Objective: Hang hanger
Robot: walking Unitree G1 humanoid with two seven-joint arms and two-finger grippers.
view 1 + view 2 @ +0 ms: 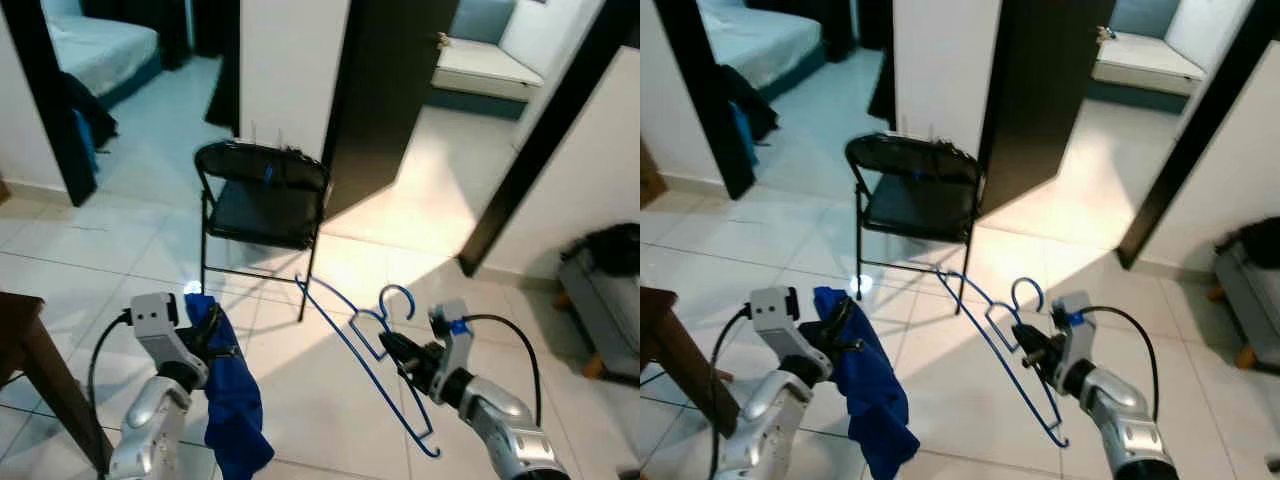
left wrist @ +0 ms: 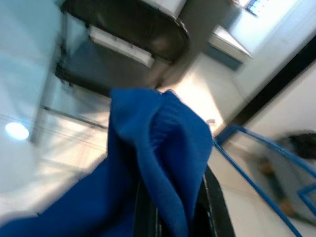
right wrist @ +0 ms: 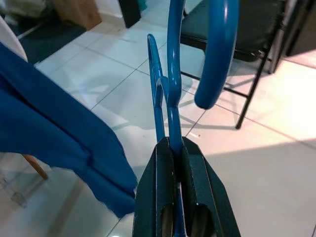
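The right gripper [image 1: 400, 352] is seen at the lower right of the left eye view, its two black fingers [image 3: 197, 197] clamped tight on the neck of a blue hanger [image 1: 365, 350]. The hanger is a thin blue frame with a rounded, open hook [image 3: 217, 54] standing up just above the fingers. One slim arm is stretched up and left toward the chair, and the other slants down toward the bottom edge of the frame, ending in a small upturned tip. The hanger is held in the air over the white tiled floor [image 1: 300, 400], at the lower centre of the frame, bare of any garment.

The left gripper [image 1: 205, 330] is found at the lower left, closed on a blue cloth [image 1: 232, 400] that is draped over its fingers and hangs down in folds below them. A ribbed edge can be made out on the cloth in the left wrist view.

A black folding chair [image 1: 262, 195] is placed at the centre of the frame, beyond both grippers, before a white wall [image 1: 290, 60].
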